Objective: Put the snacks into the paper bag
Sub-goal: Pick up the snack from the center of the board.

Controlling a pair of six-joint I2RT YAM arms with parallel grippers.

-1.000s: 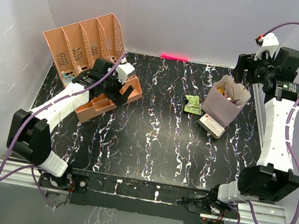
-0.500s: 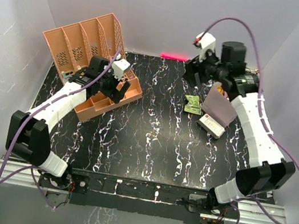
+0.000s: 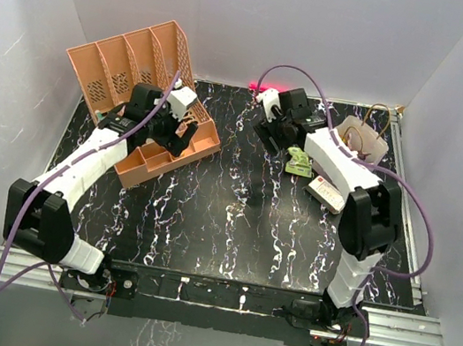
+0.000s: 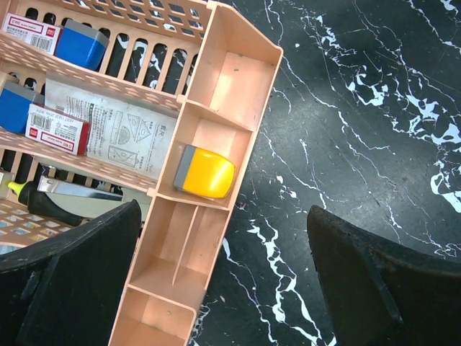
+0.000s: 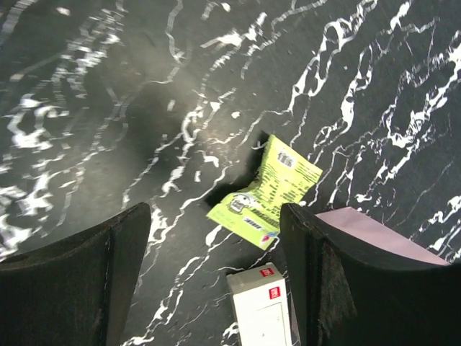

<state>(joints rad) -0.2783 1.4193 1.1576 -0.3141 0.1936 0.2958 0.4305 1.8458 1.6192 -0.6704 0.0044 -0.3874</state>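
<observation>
A green snack packet (image 3: 299, 161) lies flat on the black marble table just left of the pale lilac paper bag (image 3: 379, 151); it also shows in the right wrist view (image 5: 266, 191). The bag stands upright at the back right, partly hidden by my right arm, with some packets showing inside; its lilac side also shows in the right wrist view (image 5: 382, 234). My right gripper (image 3: 268, 130) is open and empty, hovering just left of the green packet; in its wrist view (image 5: 216, 288) the packet lies ahead between the fingers. My left gripper (image 3: 183, 133) is open and empty over the organiser's tray, as its wrist view (image 4: 223, 288) shows.
A white box with a red mark (image 3: 328, 193) lies beside the bag and the packet, also in the right wrist view (image 5: 263, 306). The peach slotted organiser (image 3: 125, 65) stands at the back left; its front tray (image 4: 216, 209) holds a yellow item (image 4: 205, 173).
My right arm has swung from the back right, past the bag, leftward and down to beside the green packet. My left gripper has shifted slightly back over the tray.
</observation>
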